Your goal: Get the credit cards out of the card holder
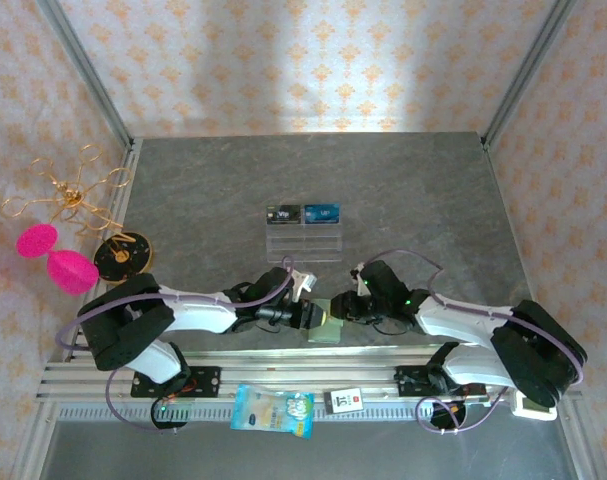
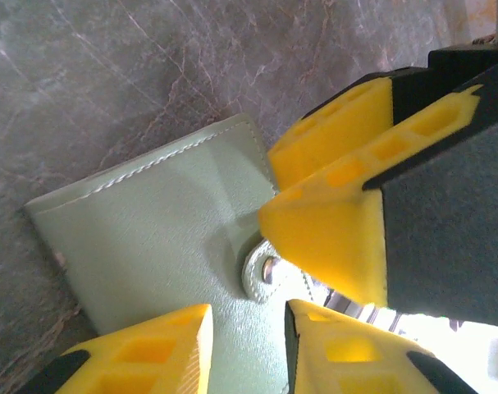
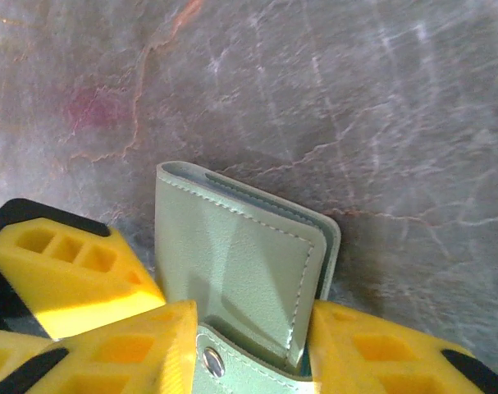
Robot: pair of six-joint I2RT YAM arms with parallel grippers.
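The sage-green card holder (image 1: 328, 331) lies at the near edge of the table, between both grippers. In the left wrist view the card holder (image 2: 150, 238) runs between my left gripper (image 2: 247, 355) fingers, which stand narrowly apart on it. Its snap tab (image 2: 265, 275) slips under the right gripper's yellow fingers (image 2: 331, 222). In the right wrist view my right gripper (image 3: 253, 361) is part open around the tab end of the card holder (image 3: 232, 263), whose cover flap is lifted a little. The credit cards are in the clear rack.
A clear acrylic rack (image 1: 305, 240) holding a blue card (image 1: 323, 213) and a dark card (image 1: 282, 213) stands mid-table. Pink mesh pieces (image 1: 58, 258), gold wire (image 1: 78, 190) and a black disc (image 1: 120, 255) sit at the left. A printed packet (image 1: 273, 410) lies on the front rail.
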